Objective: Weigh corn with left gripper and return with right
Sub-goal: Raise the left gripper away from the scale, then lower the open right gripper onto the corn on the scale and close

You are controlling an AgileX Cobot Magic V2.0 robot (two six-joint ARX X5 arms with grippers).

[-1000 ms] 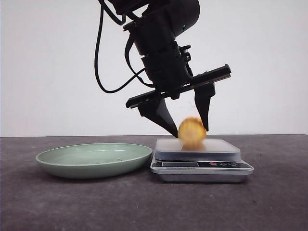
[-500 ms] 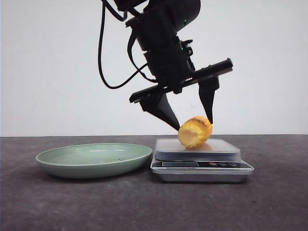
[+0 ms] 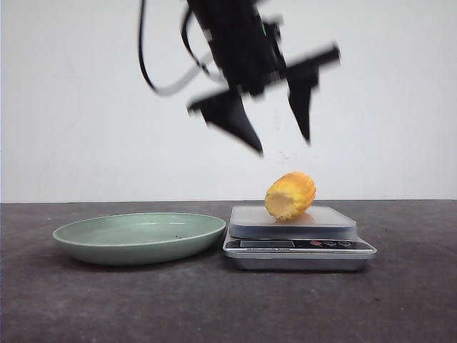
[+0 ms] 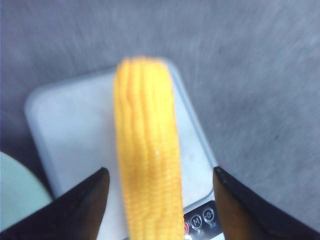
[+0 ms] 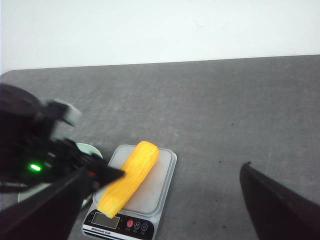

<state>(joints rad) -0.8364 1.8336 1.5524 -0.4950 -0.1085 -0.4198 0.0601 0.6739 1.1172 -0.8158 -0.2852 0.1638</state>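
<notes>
The corn (image 3: 289, 195) is a short yellow cob that lies free on the silver kitchen scale (image 3: 296, 246), its paler cut end towards the front camera. My left gripper (image 3: 283, 145) is open and empty, blurred with motion, a hand's width above the corn. In the left wrist view the corn (image 4: 145, 140) lies lengthwise on the scale's white platform (image 4: 65, 125), below the open left gripper (image 4: 159, 171). In the right wrist view the corn (image 5: 129, 177) lies on the scale (image 5: 155, 190). My right gripper (image 5: 165, 170) is wide open, high and far back from it.
A pale green plate (image 3: 139, 236) stands on the dark table just left of the scale and touches its side. It also shows in the right wrist view (image 5: 92, 148), partly hidden behind the left arm (image 5: 30, 145). A white wall stands behind the table.
The left gripper let go of the corn, which came to rest on the scale. The open gripper has since risen well above it.
</notes>
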